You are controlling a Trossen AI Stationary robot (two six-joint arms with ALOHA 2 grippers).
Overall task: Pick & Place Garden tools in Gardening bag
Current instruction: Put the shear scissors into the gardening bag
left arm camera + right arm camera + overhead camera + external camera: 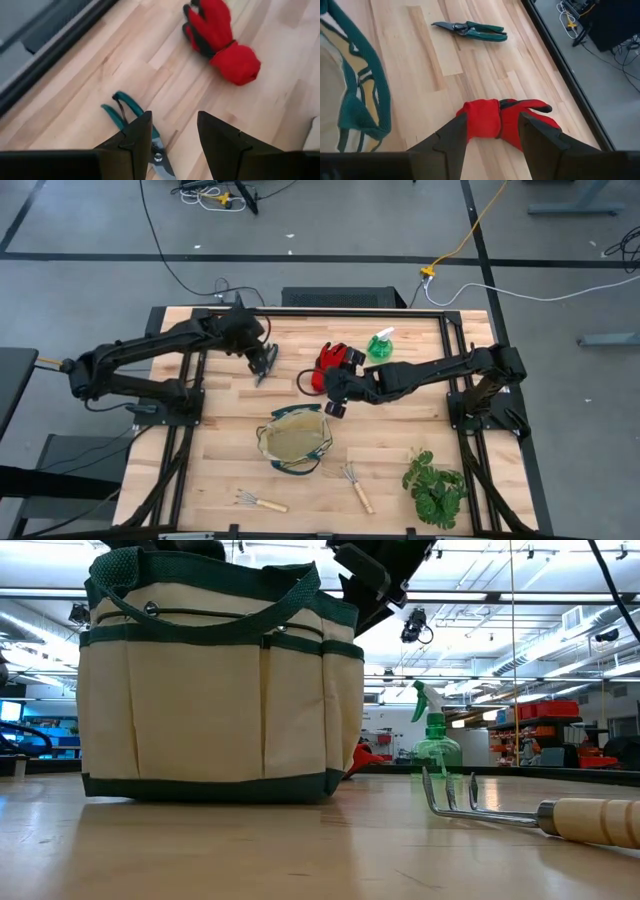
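The grey pruning shears with green handles [125, 107] lie flat on the wooden table near its far left. My left gripper [175, 130] hangs part open well above them, touching nothing. The red glove [502, 120] lies on the table at the far middle. My right gripper [492, 135] is open in the air over its cuff, apart from it. The cream gardening bag with green trim [295, 438] stands upright and open in the table's middle. The green spray bottle [380, 345] stands beyond the glove. Two wooden-handled rakes [357, 487] [260, 502] lie near the front edge.
A leafy green plant [435, 485] sits at the near right corner. In the low view a rake [520, 815] lies close in front, right of the bag [210, 680]. Bare wood lies between the shears, the glove and the bag.
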